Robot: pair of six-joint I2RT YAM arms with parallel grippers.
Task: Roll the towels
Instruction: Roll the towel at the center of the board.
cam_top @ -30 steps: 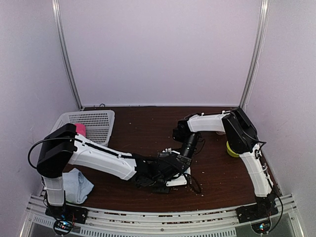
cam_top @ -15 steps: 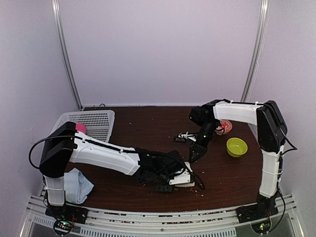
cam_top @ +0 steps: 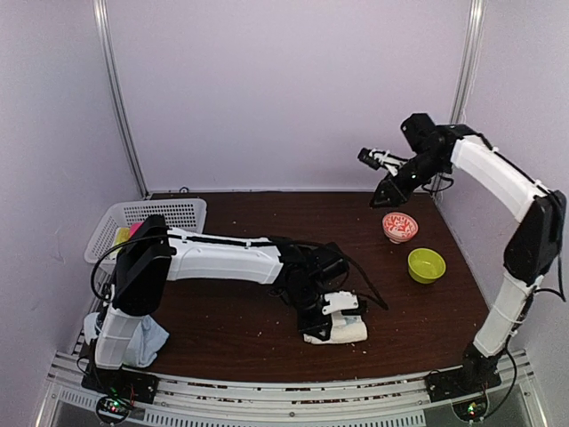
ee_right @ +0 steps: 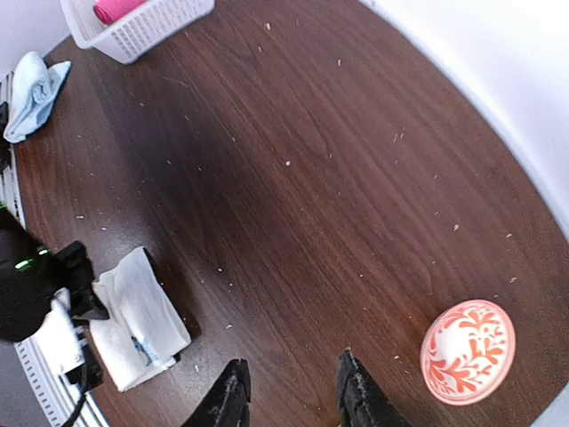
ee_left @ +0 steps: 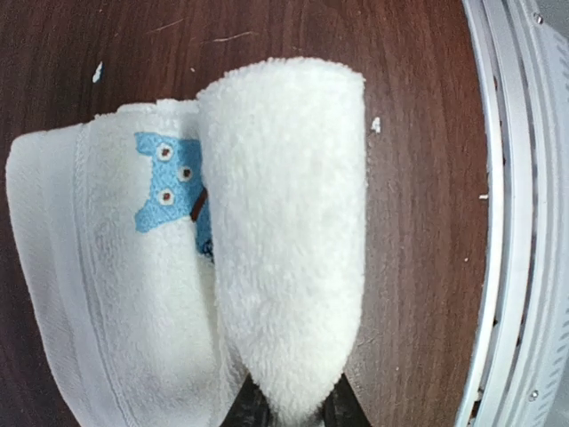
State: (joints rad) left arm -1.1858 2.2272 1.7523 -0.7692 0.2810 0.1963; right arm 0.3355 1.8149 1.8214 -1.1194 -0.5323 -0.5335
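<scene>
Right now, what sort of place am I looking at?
Likely a robot test booth, not a home: two arms bolted to a metal rail, blank white wall panels enclosing one table, and staged props like a half-rolled towel.

Two towels (cream-white towel [cam_top: 342, 331], pale blue towel [cam_top: 149, 340]), two bowls (patterned bowl [cam_top: 400, 228], green bowl [cam_top: 427, 264]), one basket [cam_top: 173, 213].

The right gripper [ee_right: 292, 359] hangs over a dark brown wooden table [ee_right: 293, 178] flecked with pale crumbs, its two black fingers [ee_right: 229, 396] apart with bare wood between them. A round white bowl with a red floral pattern [ee_right: 468, 350] sits near the table's wall-side edge. A white plastic lattice basket [ee_right: 142, 27] holding a smooth pink object [ee_right: 116, 9] fills one corner. A pale blue towel [ee_right: 34, 93] lies crumpled by the railed edge. Further along that edge lies a cream-white terry towel [ee_right: 142, 325], one end hidden by the black left arm [ee_right: 31, 285].
</scene>
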